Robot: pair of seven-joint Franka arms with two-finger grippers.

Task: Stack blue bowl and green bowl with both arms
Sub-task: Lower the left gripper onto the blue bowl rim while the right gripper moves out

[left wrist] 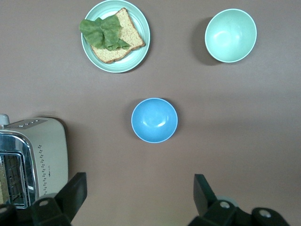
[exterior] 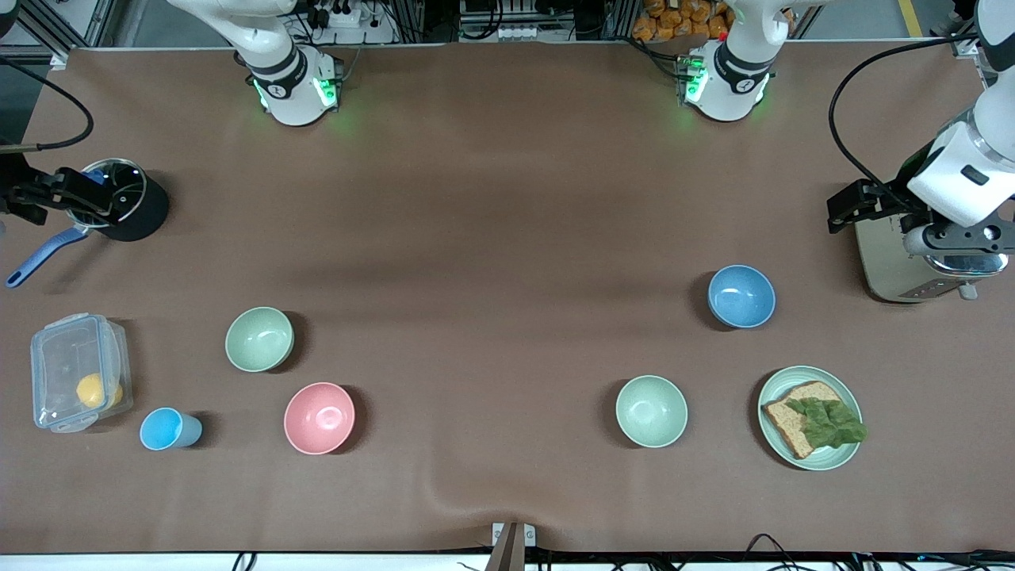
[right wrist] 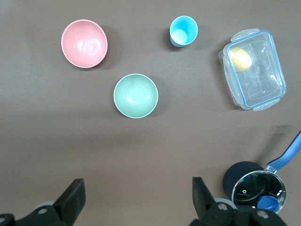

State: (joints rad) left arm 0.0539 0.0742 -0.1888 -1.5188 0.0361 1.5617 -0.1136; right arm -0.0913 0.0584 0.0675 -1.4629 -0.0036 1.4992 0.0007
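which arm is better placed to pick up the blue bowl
The left. Its open hand hangs over the toaster's end of the table, beside the round matte blue bowl. The right hand is over the black pot.

Count on the brown desk [exterior: 507, 198]:

- Four round matte bowls, same size: one mid-blue bowl [exterior: 741, 296], one sage-green bowl [exterior: 259, 339], one paler mint-green bowl [exterior: 651, 411], one pink bowl [exterior: 319, 418].
- One small light-blue cup [exterior: 169, 429].
- One mint-green plate [exterior: 825, 458], holding one slice of brown bread [exterior: 797, 424] and one green lettuce leaf [exterior: 829, 422].
- One clear plastic lidded box [exterior: 55, 357], one yellow item [exterior: 93, 390] inside.
- One black pot [exterior: 139, 214], blue handle.
- One beige toaster [exterior: 884, 266].
- Two grippers: left gripper [left wrist: 140, 186], right gripper [right wrist: 136, 188], two fingers each.
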